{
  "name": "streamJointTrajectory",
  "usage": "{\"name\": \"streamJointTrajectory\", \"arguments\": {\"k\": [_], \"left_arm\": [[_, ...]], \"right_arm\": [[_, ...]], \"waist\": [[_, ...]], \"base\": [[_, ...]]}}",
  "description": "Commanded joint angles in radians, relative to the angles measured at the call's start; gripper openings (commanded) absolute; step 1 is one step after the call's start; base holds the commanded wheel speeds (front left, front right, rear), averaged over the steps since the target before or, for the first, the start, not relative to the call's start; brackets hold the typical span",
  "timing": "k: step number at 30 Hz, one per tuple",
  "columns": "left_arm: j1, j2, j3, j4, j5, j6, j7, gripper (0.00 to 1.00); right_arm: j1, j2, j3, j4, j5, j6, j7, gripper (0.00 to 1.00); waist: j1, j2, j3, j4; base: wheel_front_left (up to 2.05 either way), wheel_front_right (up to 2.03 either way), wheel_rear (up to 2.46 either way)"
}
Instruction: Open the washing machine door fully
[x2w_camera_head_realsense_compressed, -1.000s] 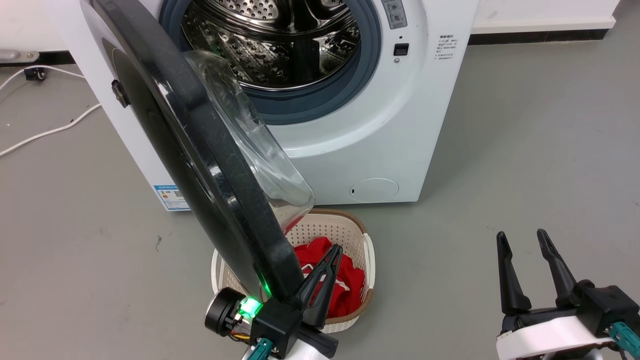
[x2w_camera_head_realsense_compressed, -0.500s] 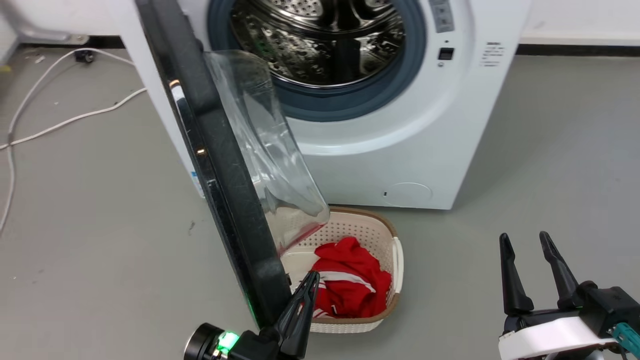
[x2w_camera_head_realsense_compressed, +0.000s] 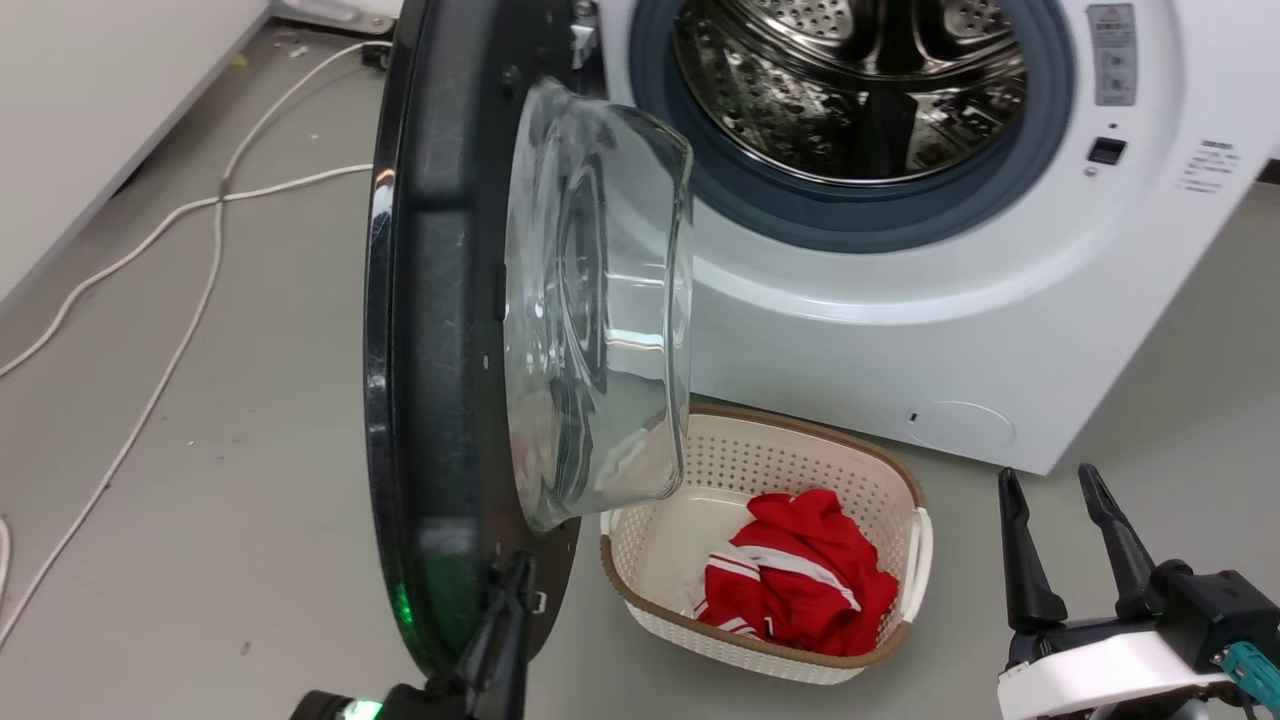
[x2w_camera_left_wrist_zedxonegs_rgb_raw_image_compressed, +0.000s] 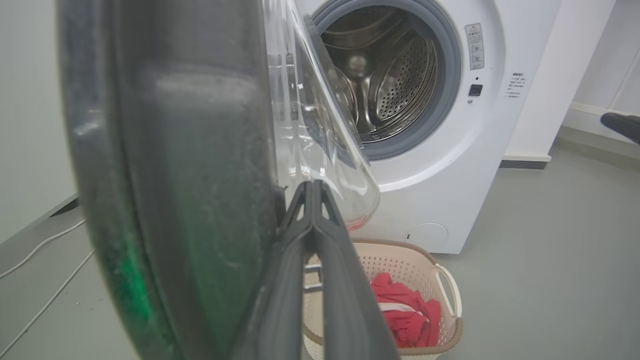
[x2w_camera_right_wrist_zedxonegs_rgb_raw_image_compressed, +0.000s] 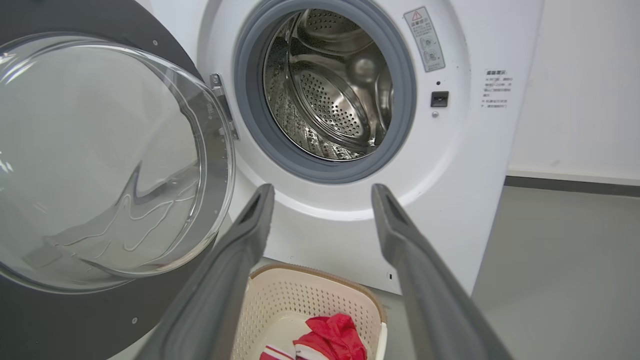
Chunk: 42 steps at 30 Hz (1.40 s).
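Note:
The washing machine (x2w_camera_head_realsense_compressed: 900, 330) is white, with its steel drum (x2w_camera_head_realsense_compressed: 860, 90) exposed. The washing machine door (x2w_camera_head_realsense_compressed: 440, 350) is glossy black and stands swung out to the left, edge-on to me, its clear glass bowl (x2w_camera_head_realsense_compressed: 600, 300) bulging to the right. My left gripper (x2w_camera_head_realsense_compressed: 518, 585) is shut and empty, its closed fingers lying against the inner face of the door's lower rim. In the left wrist view the left gripper (x2w_camera_left_wrist_zedxonegs_rgb_raw_image_compressed: 312, 187) rests beside the door (x2w_camera_left_wrist_zedxonegs_rgb_raw_image_compressed: 175, 175), just below the bowl (x2w_camera_left_wrist_zedxonegs_rgb_raw_image_compressed: 325, 140). My right gripper (x2w_camera_head_realsense_compressed: 1065, 500) is open at the lower right, away from the door (x2w_camera_right_wrist_zedxonegs_rgb_raw_image_compressed: 45, 320); the right gripper (x2w_camera_right_wrist_zedxonegs_rgb_raw_image_compressed: 322, 192) faces the machine (x2w_camera_right_wrist_zedxonegs_rgb_raw_image_compressed: 450, 175).
A cream laundry basket (x2w_camera_head_realsense_compressed: 760, 455) holding a red garment (x2w_camera_head_realsense_compressed: 800, 580) sits on the grey floor right in front of the machine, under the door's bowl. White cables (x2w_camera_head_realsense_compressed: 200, 230) trail across the floor on the left. A pale wall panel (x2w_camera_head_realsense_compressed: 90, 110) closes off the far left.
The door has swung further out from the drum, with my shut left gripper staying against its lower inner rim. The head camera has turned left. The right gripper has also moved.

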Motion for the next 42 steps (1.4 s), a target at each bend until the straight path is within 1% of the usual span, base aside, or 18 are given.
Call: {"name": "streamJointTrajectory", "arguments": {"k": [1,4,8,14,19,28,31,37,42], "left_arm": [[0.007,0.011,0.019,-0.003,-0.002,0.011,-0.002,0.00],[0.008,0.022,0.053,-0.008,-0.005,0.023,-0.002,0.00],[-0.006,0.039,0.102,-0.003,-0.012,0.037,-0.002,0.00],[-0.039,0.060,0.219,0.018,-0.042,0.058,-0.002,0.00],[-0.082,0.081,0.346,0.044,-0.071,0.077,-0.002,0.00],[-0.159,0.138,0.540,0.153,-0.091,0.066,-0.002,0.00],[-0.196,0.163,0.593,0.200,-0.102,0.050,-0.002,0.00],[-0.268,0.212,0.659,0.299,-0.097,0.013,-0.002,0.00],[-0.304,0.228,0.696,0.371,-0.092,-0.013,-0.002,0.00]], "right_arm": [[-0.001,0.001,0.000,-0.004,-0.003,0.000,0.001,1.00],[-0.001,0.001,0.001,-0.008,-0.004,0.000,0.007,1.00],[-0.007,0.001,0.005,-0.013,-0.007,0.000,0.012,1.00],[-0.020,0.001,0.005,-0.027,-0.010,0.000,0.027,1.00],[-0.030,0.001,0.000,-0.041,-0.018,0.000,0.039,1.00],[-0.057,0.001,-0.005,-0.064,-0.030,0.000,0.054,1.00],[-0.065,0.001,-0.005,-0.072,-0.034,0.000,0.056,1.00],[-0.081,0.001,-0.004,-0.073,-0.036,0.000,0.055,1.00],[-0.091,0.001,0.000,-0.066,-0.034,0.000,0.052,1.00]], "waist": [[0.0000,0.0000,-0.004,0.025],[0.0000,0.0000,-0.005,0.041],[0.0000,0.0000,-0.001,0.044],[0.0000,0.0000,0.024,0.020],[0.0000,0.0000,0.051,-0.005],[0.0000,0.0000,0.110,-0.048],[0.0000,0.0000,0.131,-0.059],[0.0000,0.0000,0.157,-0.071],[0.0000,0.0000,0.161,-0.079]], "base": [[0.00,0.00,0.00],[0.00,0.00,0.00],[0.00,0.00,0.00],[0.00,0.00,0.00],[0.00,0.00,0.00],[0.00,0.00,0.00],[0.00,0.00,0.00],[0.00,0.00,0.00],[0.00,0.00,0.00]]}}
